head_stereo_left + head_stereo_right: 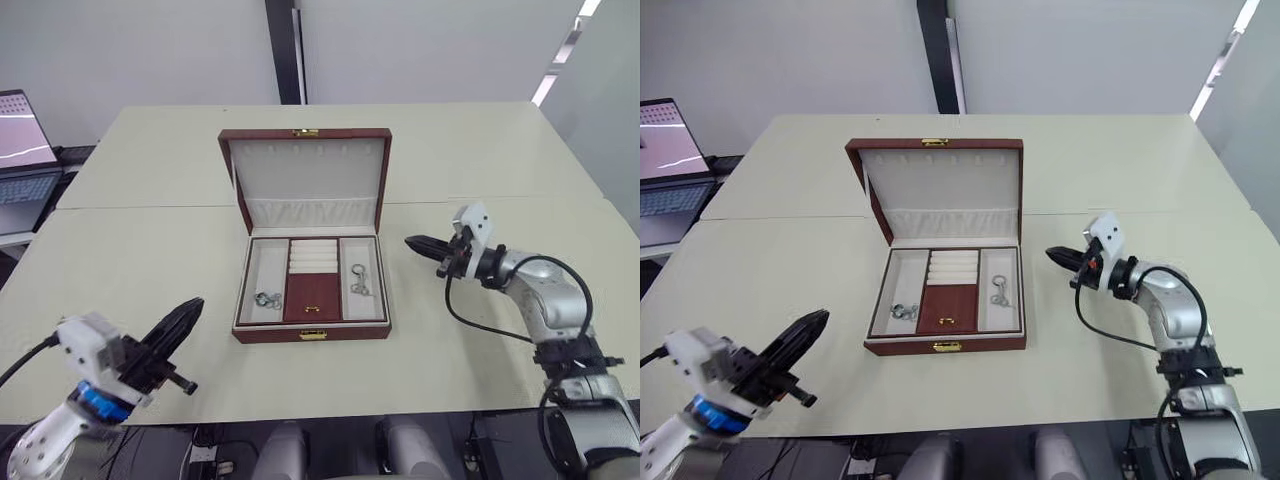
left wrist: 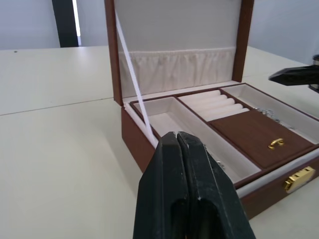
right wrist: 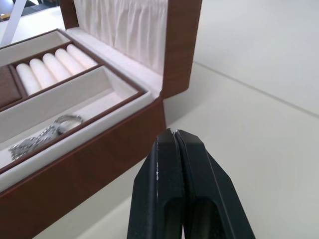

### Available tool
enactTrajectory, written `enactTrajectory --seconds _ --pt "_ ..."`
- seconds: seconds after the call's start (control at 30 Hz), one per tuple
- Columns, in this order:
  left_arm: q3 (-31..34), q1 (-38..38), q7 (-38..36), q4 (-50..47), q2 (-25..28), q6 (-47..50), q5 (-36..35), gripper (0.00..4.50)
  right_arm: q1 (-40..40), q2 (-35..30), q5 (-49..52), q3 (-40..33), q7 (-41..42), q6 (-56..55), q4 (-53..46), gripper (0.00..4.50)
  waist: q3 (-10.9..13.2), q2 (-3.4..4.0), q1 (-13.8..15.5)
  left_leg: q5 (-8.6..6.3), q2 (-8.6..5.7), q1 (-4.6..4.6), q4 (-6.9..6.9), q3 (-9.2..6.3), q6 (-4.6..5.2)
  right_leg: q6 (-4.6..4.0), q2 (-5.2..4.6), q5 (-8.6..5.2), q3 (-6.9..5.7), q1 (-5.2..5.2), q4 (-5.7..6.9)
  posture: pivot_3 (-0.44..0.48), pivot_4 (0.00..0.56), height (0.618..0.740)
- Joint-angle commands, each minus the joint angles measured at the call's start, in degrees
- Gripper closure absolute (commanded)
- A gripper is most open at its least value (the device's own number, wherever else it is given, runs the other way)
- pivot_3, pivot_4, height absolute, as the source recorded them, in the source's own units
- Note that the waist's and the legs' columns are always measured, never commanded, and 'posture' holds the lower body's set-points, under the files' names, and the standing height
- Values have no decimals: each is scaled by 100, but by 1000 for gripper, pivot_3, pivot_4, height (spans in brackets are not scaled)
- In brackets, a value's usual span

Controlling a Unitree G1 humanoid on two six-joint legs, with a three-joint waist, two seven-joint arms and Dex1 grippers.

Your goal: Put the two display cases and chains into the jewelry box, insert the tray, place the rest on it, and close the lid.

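The jewelry box point(image 1: 312, 334) stands open at the table's middle, its cream-lined lid point(image 1: 305, 170) upright. The tray point(image 1: 312, 297) sits inside it, ring rolls point(image 1: 312, 256) at the back. A silver piece with rings point(image 1: 267, 298) lies in the tray's left end compartment and another point(image 1: 360, 280) in the right one; I cannot tell whether these are the chains. The display cases are out of view. My left gripper point(image 1: 192, 306) is shut and empty, off the box's front left corner. Right of the box, my right gripper point(image 1: 412, 242) is shut and empty, pointing at its side wall.
A laptop point(image 1: 22, 150) stands past the table's far left edge. A white ribbon stay point(image 2: 130, 69) runs from the lid to the box's left wall. The table's front edge point(image 1: 330, 412) lies just below the box.
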Motion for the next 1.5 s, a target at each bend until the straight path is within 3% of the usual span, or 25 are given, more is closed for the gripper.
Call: enactTrajectory --seconds 0.03,0.43,0.8,1.1,1.33,1.5 --pt "185 333 -3 -494 -202 -424 -112 4500 -577 121 -102 -170 -124 -704 668 4485 0 0 1 0 -1 0 -1 0 0 0 0 0 -1 0 0 0 150 740" --pt "247 1328 -191 -814 -555 -1229 -188 4500 -2525 468 -494 -228 -410 -2262 3317 4485 2 2 -35 0 -1 -2 -2 6 1 -2 9 0 1 -1 -5 0 150 740" --pt "74 1357 -72 -809 -573 -1430 -94 4500 -3618 993 -548 -304 -268 -2773 4679 4485 3 3 -91 -1 0 -2 -2 5 1 -4 10 0 1 -2 -2 0 150 740" --pt "-22 1423 51 -907 -640 -1496 -88 4500 -3741 1315 -400 -411 414 -2584 4735 4485 4 5 -109 -1 1 -2 -3 4 1 -4 10 0 2 -4 -1 0 150 740" --pt "6 1449 76 -894 -619 -1488 -102 4500 -3310 1317 -160 -290 1603 -1781 3982 4485 4 5 -112 -1 3 -2 -5 2 2 -4 11 0 -1 -4 -1 0 150 740" --pt "29 1383 182 -879 -569 -1430 -113 4500 -3027 1229 -131 -251 1826 -1405 3522 4485 4 6 -111 -1 2 -2 -3 0 2 -5 11 0 -1 -3 0 0 150 740"
